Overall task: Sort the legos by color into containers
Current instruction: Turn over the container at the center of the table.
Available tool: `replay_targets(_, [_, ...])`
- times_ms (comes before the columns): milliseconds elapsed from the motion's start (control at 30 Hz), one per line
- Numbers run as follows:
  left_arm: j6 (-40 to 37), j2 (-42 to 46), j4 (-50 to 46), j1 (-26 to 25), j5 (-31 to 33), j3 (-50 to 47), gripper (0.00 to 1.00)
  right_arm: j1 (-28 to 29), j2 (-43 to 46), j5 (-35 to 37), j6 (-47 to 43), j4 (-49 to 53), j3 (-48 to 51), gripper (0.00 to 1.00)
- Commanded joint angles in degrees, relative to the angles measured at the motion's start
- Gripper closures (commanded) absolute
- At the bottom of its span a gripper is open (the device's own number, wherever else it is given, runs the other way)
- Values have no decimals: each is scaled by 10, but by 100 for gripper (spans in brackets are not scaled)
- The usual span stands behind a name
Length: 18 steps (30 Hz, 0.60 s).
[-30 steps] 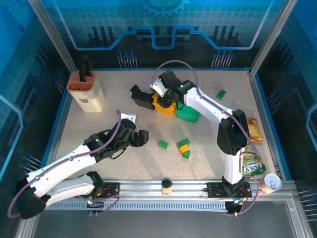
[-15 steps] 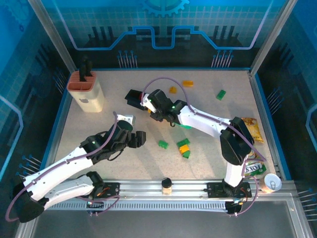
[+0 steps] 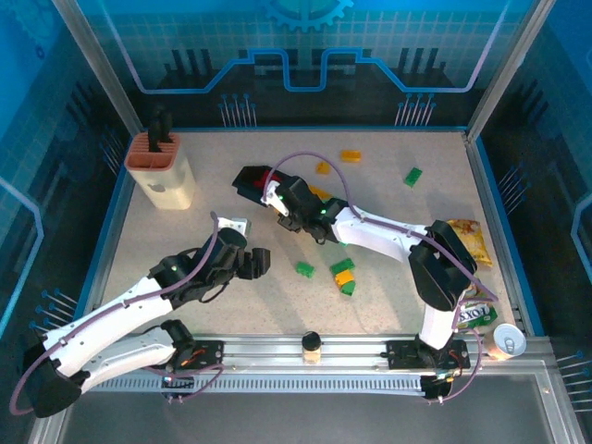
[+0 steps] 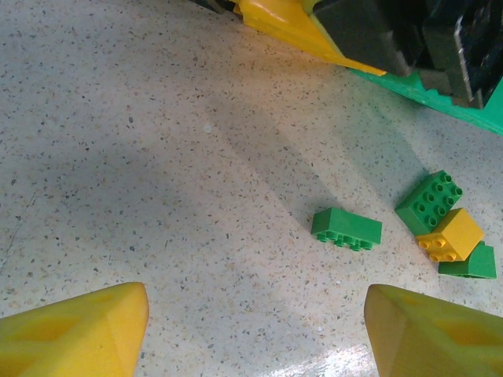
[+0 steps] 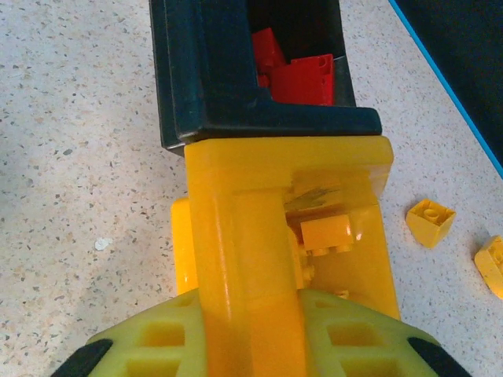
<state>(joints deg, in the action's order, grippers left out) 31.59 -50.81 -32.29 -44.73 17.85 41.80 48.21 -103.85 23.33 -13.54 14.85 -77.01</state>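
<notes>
Pinching yellow bin (image 5: 314, 161) wall: right hand (image 5: 208, 204)

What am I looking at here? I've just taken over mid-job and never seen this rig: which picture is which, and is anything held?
Two robot arms stand at the table's near edge. The overhead picture looks down from behind them; the other two come from a camera on each wrist. The left gripper hangs open near a loose green brick. The right gripper seems closed on a wall of the yellow bin, next to the black bin holding red bricks. A yellow brick and others lie scattered, with a knife block at the back left and snack bags on the right.
</notes>
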Motion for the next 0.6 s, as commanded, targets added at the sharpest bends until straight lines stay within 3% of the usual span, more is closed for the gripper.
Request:
replay_targets(0, [6, 4, 1, 5, 8, -6, 26, -5, -49, -47, 50, 108, 36, 75])
replay_targets(567, [12, 2, 8, 5, -1, -19, 27, -23, -98, -46, 49, 97, 17, 76])
